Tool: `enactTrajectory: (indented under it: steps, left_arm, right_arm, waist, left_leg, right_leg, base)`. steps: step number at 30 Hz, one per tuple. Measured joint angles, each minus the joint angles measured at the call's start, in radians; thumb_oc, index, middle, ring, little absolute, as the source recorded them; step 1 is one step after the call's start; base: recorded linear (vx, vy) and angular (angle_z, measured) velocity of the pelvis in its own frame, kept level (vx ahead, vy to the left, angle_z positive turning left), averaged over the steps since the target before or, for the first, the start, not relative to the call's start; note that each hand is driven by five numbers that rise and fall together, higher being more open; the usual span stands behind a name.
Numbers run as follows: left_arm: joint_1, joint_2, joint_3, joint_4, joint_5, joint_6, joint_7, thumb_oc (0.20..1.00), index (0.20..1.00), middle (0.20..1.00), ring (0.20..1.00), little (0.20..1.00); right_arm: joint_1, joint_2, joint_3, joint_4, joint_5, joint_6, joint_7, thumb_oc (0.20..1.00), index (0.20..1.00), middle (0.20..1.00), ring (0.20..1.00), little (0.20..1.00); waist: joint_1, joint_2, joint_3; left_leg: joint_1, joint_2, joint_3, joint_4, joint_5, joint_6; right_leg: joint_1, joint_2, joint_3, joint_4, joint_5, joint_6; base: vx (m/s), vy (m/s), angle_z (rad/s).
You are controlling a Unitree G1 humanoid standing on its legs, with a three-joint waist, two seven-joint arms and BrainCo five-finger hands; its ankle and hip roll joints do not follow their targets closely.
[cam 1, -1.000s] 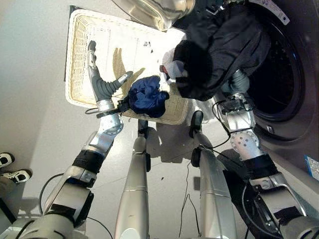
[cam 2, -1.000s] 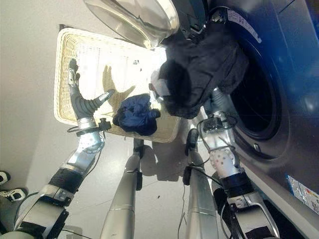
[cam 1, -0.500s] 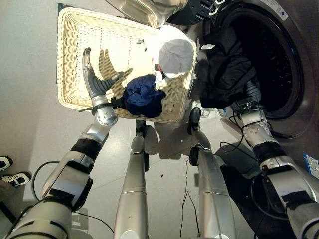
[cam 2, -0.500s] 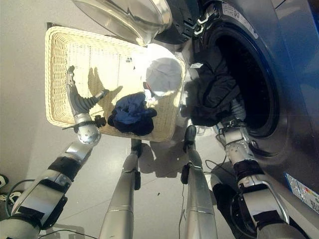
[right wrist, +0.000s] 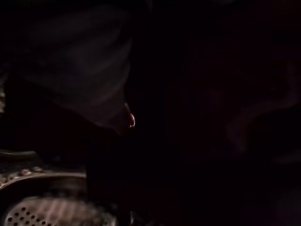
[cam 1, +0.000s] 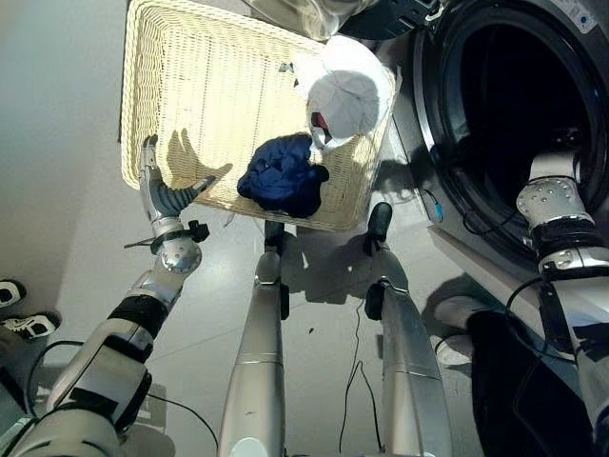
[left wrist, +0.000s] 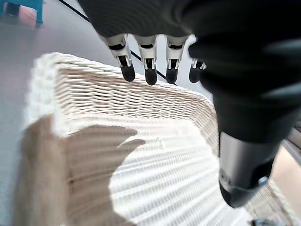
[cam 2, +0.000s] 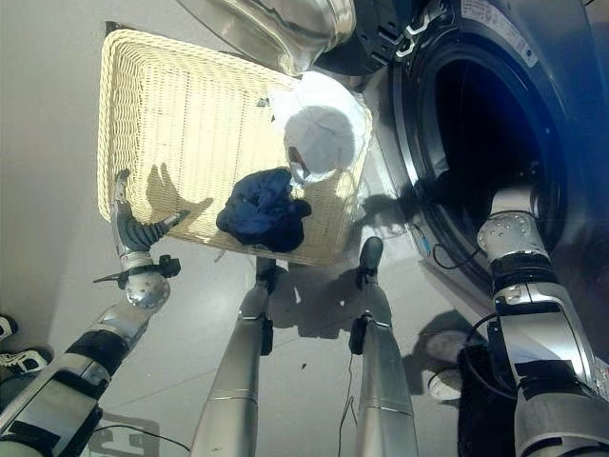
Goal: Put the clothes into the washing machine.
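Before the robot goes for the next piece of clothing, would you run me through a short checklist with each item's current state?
1. Washing machine opening unblocked: not ok, the right arm reaches into the drum.
2. Right hand has let go of its load: cannot tell, it is hidden in the dark drum.
3. Left hand free: ok, fingers straight, holding nothing, over the basket edge.
4. Clothes left to load: ok, navy garment and white garment lie in the basket.
5. Navy garment near the left hand: ok, it lies apart from it.

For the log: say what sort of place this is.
Probably a laundry area, at home or in a test room. A front-loading washer stands with its door open, and a wicker basket on the grey floor holds clothes.
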Motion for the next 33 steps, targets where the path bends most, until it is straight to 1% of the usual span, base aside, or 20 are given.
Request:
enactTrajectory:
  steps: [1, 2, 3, 4, 5, 8, 11, 12, 13, 14, 15, 16, 18, 19, 20, 21, 23, 26, 27, 33]
  left_arm:
    - [-0.014, 0.002, 0.0, 0.007, 0.0, -0.003, -0.008, 1.0, 1.0, 1.0, 1.0, 1.0]
    - [-0.021, 0.003, -0.001, 0.008, 0.0, -0.004, -0.012, 1.0, 1.0, 1.0, 1.0, 1.0]
    - [-0.038, 0.005, -0.01, 0.009, 0.001, -0.007, -0.02, 1.0, 1.0, 1.0, 1.0, 1.0]
    - [-0.058, 0.015, -0.035, 0.008, 0.016, -0.01, -0.036, 1.0, 1.0, 1.0, 1.0, 1.0]
    - [-0.063, 0.014, -0.037, 0.008, 0.023, -0.014, -0.043, 1.0, 1.0, 1.0, 1.0, 1.0]
    - [-0.086, 0.025, -0.088, 0.009, 0.051, -0.027, -0.081, 1.0, 1.0, 1.0, 1.0, 1.0]
    - [-0.086, 0.025, -0.088, 0.009, 0.051, -0.027, -0.081, 1.0, 1.0, 1.0, 1.0, 1.0]
    - [-0.089, 0.037, -0.123, 0.009, 0.063, -0.03, -0.098, 1.0, 1.0, 1.0, 1.0, 1.0]
    - [-0.088, 0.037, -0.123, 0.009, 0.063, -0.03, -0.099, 1.0, 1.0, 1.0, 1.0, 1.0]
    - [-0.088, 0.039, -0.125, 0.007, 0.062, -0.032, -0.098, 1.0, 1.0, 1.0, 1.0, 1.0]
    - [-0.093, 0.042, -0.132, 0.008, 0.062, -0.032, -0.098, 1.0, 1.0, 1.0, 1.0, 1.0]
    - [-0.095, 0.042, -0.154, 0.008, 0.065, -0.035, -0.1, 1.0, 1.0, 1.0, 1.0, 1.0]
    - [-0.097, 0.042, -0.167, 0.008, 0.081, -0.036, -0.101, 1.0, 1.0, 1.0, 1.0, 1.0]
    - [-0.103, 0.042, -0.176, 0.008, 0.095, -0.04, -0.106, 1.0, 1.0, 1.0, 1.0, 1.0]
    - [-0.114, 0.045, -0.189, 0.007, 0.099, -0.049, -0.116, 1.0, 1.0, 1.0, 1.0, 1.0]
    - [-0.12, 0.045, -0.192, 0.007, 0.101, -0.05, -0.131, 1.0, 1.0, 1.0, 1.0, 1.0]
    - [-0.133, 0.047, -0.206, 0.008, 0.101, -0.055, -0.146, 1.0, 1.0, 1.0, 1.0, 1.0]
    - [-0.151, 0.059, -0.231, 0.007, 0.127, -0.063, -0.178, 1.0, 1.0, 1.0, 1.0, 1.0]
    - [-0.158, 0.076, -0.258, 0.002, 0.14, -0.074, -0.192, 1.0, 1.0, 1.0, 1.0, 1.0]
    - [-0.151, 0.124, -0.32, -0.058, 0.161, -0.086, -0.275, 1.0, 1.0, 1.0, 1.0, 1.0]
  right_arm:
    - [0.0, 0.0, 0.001, 0.007, -0.024, 0.006, -0.014, 1.0, 1.0, 1.0, 1.0, 1.0]
    - [-0.001, 0.0, 0.003, 0.01, -0.038, 0.011, -0.021, 1.0, 1.0, 1.0, 1.0, 1.0]
    - [-0.001, -0.002, 0.022, 0.025, -0.073, 0.041, -0.022, 1.0, 1.0, 1.0, 1.0, 1.0]
    - [-0.002, -0.021, 0.068, 0.042, -0.124, 0.101, -0.016, 1.0, 1.0, 1.0, 1.0, 1.0]
    - [-0.003, -0.022, 0.081, 0.044, -0.138, 0.116, -0.015, 1.0, 1.0, 1.0, 1.0, 1.0]
    - [-0.03, -0.033, 0.131, 0.105, -0.229, 0.196, -0.013, 1.0, 1.0, 1.0, 1.0, 1.0]
    - [-0.03, -0.033, 0.131, 0.105, -0.229, 0.196, -0.013, 1.0, 1.0, 1.0, 1.0, 1.0]
    - [-0.045, -0.045, 0.166, 0.131, -0.316, 0.261, -0.022, 1.0, 1.0, 1.0, 1.0, 1.0]
    - [-0.045, -0.049, 0.17, 0.132, -0.342, 0.277, -0.023, 1.0, 1.0, 1.0, 1.0, 1.0]
    - [-0.055, -0.052, 0.183, 0.146, -0.384, 0.309, -0.04, 1.0, 1.0, 1.0, 1.0, 1.0]
    - [-0.078, -0.057, 0.241, 0.179, -0.439, 0.355, -0.061, 1.0, 1.0, 1.0, 1.0, 1.0]
    - [-0.086, -0.068, 0.3, 0.191, -0.601, 0.466, -0.093, 1.0, 1.0, 1.0, 1.0, 1.0]
    - [-0.098, -0.078, 0.387, 0.191, -0.748, 0.577, -0.112, 1.0, 1.0, 1.0, 1.0, 1.0]
    - [-0.118, -0.083, 0.437, 0.191, -0.822, 0.649, -0.111, 1.0, 1.0, 1.0, 1.0, 1.0]
    - [-0.152, -0.095, 0.5, 0.191, -0.885, 0.705, -0.109, 1.0, 1.0, 1.0, 1.0, 1.0]
    - [-0.177, -0.104, 0.548, 0.191, -0.936, 0.745, -0.106, 1.0, 1.0, 1.0, 1.0, 1.0]
    - [-0.203, -0.109, 0.563, 0.193, -0.985, 0.771, -0.106, 1.0, 1.0, 1.0, 1.0, 1.0]
    - [-0.224, -0.114, 0.563, 0.189, -1.023, 0.779, -0.107, 1.0, 1.0, 1.0, 1.0, 1.0]
    - [-0.23, -0.115, 0.565, 0.184, -1.035, 0.783, -0.107, 1.0, 1.0, 1.0, 1.0, 1.0]
    - [-0.239, -0.122, 0.562, 0.175, -1.064, 0.765, -0.113, 1.0, 1.0, 1.0, 1.0, 1.0]
  waist:
    - [0.0, 0.0, 0.0]
    - [-0.001, 0.0, 0.0]
    - [-0.001, 0.0, 0.0]
    - [-0.002, 0.0, 0.0]
    - [-0.003, 0.0, 0.0]
    - [-0.003, 0.001, 0.0]
    - [-0.003, 0.001, 0.0]
    - [-0.004, 0.001, 0.0]
    - [-0.004, 0.001, 0.0]
    - [0.005, 0.002, -0.001]
    - [0.0, 0.002, -0.001]
    - [-0.002, 0.002, -0.001]
    - [-0.008, 0.003, -0.001]
    - [-0.007, 0.003, -0.002]
    - [-0.006, 0.004, -0.002]
    - [-0.007, 0.004, -0.002]
    - [-0.005, 0.004, -0.002]
    - [-0.003, 0.004, -0.002]
    - [-0.003, 0.004, -0.002]
    - [0.0, 0.005, -0.002]
  left_leg:
    - [0.0, 0.0, 0.0, 0.001, 0.0, 0.0]
    - [0.0, -0.001, 0.0, 0.003, -0.001, 0.001]
    - [-0.001, -0.001, -0.001, 0.005, -0.002, 0.001]
    - [-0.001, -0.002, -0.001, 0.005, -0.002, 0.001]
    - [-0.001, -0.003, -0.001, 0.006, -0.002, 0.001]
    - [0.0, -0.005, -0.001, 0.005, 0.0, 0.003]
    - [0.0, -0.005, -0.001, 0.005, 0.0, 0.003]
    - [0.0, -0.007, -0.001, 0.003, 0.001, 0.004]
    - [0.0, -0.007, -0.001, 0.0, 0.002, 0.005]
    - [0.0, -0.01, -0.002, -0.009, 0.007, 0.007]
    - [0.001, -0.011, -0.001, -0.015, 0.011, 0.007]
    - [0.001, -0.012, -0.001, -0.021, 0.014, 0.008]
    - [-0.003, -0.013, 0.0, -0.024, 0.017, 0.008]
    - [-0.007, -0.013, 0.0, -0.025, 0.017, 0.007]
    - [-0.013, -0.013, -0.001, -0.027, 0.019, 0.006]
    - [-0.018, -0.012, -0.002, -0.029, 0.022, 0.004]
    - [-0.021, -0.012, -0.003, -0.034, 0.025, 0.003]
    - [-0.021, -0.012, -0.004, -0.041, 0.027, 0.003]
    - [-0.022, -0.013, -0.004, -0.045, 0.029, 0.004]
    - [-0.024, -0.013, -0.003, -0.048, 0.03, 0.004]
  right_leg:
    - [0.0, 0.0, 0.0, 0.0, 0.0, 0.0]
    - [0.001, 0.0, 0.0, 0.0, 0.0, 0.0]
    - [0.002, -0.001, 0.0, 0.0, 0.0, 0.0]
    - [0.003, -0.002, -0.001, 0.0, 0.0, 0.002]
    - [0.004, -0.002, -0.001, -0.001, -0.003, 0.005]
    - [0.004, -0.004, -0.001, -0.003, -0.002, 0.008]
    - [0.004, -0.004, -0.001, -0.003, -0.002, 0.008]
    - [0.005, -0.005, 0.0, -0.008, 0.0, 0.01]
    - [0.004, -0.006, 0.0, -0.01, 0.002, 0.011]
    - [0.003, -0.009, -0.002, -0.011, 0.002, 0.012]
    - [0.003, -0.01, -0.001, -0.014, 0.004, 0.014]
    - [0.002, -0.01, 0.0, -0.023, 0.009, 0.021]
    - [-0.001, -0.01, 0.001, -0.026, 0.011, 0.024]
    - [-0.007, -0.01, 0.001, -0.026, 0.011, 0.025]
    - [-0.015, -0.009, 0.001, -0.027, 0.013, 0.025]
    - [-0.021, -0.009, 0.001, -0.027, 0.014, 0.024]
    - [-0.025, -0.009, 0.001, -0.029, 0.016, 0.021]
    - [-0.026, -0.009, 0.0, -0.03, 0.016, 0.021]
    - [-0.028, -0.009, 0.0, -0.033, 0.016, 0.021]
    - [-0.031, -0.009, 0.0, -0.034, 0.016, 0.021]
  base:
    - [0.0, 0.0, 0.0]
    - [0.0, 0.0, 0.0]
    - [0.0, 0.0, 0.0]
    - [0.0, 0.0, 0.0]
    - [0.0, 0.0, 0.0]
    - [0.0, 0.0, 0.0]
    - [0.0, 0.0, 0.0]
    - [0.0, 0.0, 0.0]
    - [-0.04, 0.009, 0.03]
    - [-0.03, 0.004, 0.05]
    - [-0.03, -0.014, 0.03]
    - [0.0, 0.0, 0.0]
    - [0.0, 0.0, 0.0]
    - [-0.03, -0.018, -0.04]
    - [-0.04, -0.023, -0.02]
    - [-0.03, -0.018, 0.0]
    - [0.0, 0.0, 0.0]
    - [0.0, 0.0, 0.0]
    - [0.0, 0.0, 0.0]
    - [0.0, 0.0, 0.0]
